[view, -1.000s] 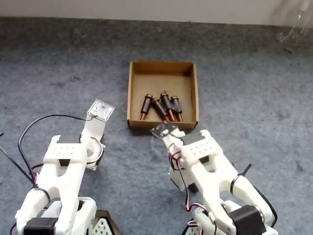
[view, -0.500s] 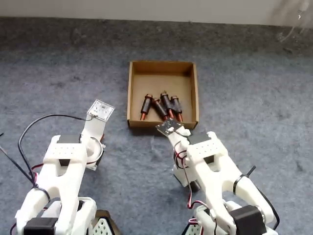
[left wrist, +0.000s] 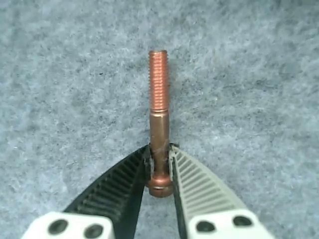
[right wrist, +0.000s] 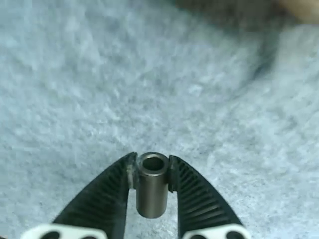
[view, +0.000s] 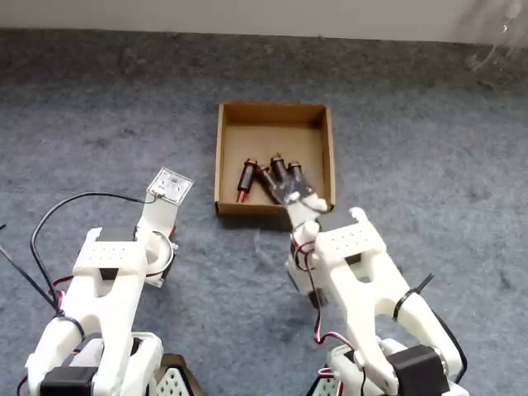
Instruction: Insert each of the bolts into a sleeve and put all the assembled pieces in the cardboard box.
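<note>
Near the cardboard box (view: 221,157), left pincer (left wrist: 159,152) grips bolt (left wrist: 158,99), right pincer (right wrist: 151,158) sleeve (right wrist: 151,191).

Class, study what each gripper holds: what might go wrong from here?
The left gripper pinches the copper-coloured threaded bolt only near its head, so its long shaft may pivot under push. The right gripper holds a short dark metal sleeve with a narrow bore; slight misalignment could jam the tip on its rim.

This looks like a robotics lab or a hobby bench. The left arm (view: 111,285) at 7 o'clock and the right arm (view: 359,268) at 5 o'clock are white plastic with loose wires (view: 91,195). They stand on grey felt (view: 99,107), and a pale wall (view: 247,15) runs at 12 o'clock.
</note>
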Motion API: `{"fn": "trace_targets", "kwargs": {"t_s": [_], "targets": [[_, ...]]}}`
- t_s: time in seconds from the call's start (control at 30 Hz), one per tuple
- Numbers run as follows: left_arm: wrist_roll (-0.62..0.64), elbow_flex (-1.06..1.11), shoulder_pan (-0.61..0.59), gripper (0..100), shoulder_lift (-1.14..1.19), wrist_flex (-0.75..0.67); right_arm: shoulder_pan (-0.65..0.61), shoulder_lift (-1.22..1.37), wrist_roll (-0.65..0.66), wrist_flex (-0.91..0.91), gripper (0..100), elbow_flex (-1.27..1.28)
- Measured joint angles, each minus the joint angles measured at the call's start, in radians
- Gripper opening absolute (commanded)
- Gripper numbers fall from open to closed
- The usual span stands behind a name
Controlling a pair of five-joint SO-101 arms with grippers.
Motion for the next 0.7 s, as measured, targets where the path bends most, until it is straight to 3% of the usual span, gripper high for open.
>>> {"fn": "trace_targets", "kwargs": {"t_s": [0.43,0.7], "targets": [[0.000,0.000,0.000,0,0.000,0.000,0.000,0.265,-0.072,-0.095,0.9,-0.109],[0.000,0.000,0.000,0,0.000,0.000,-0.002,0.316,-0.074,-0.104,10.2,-0.110]]}}
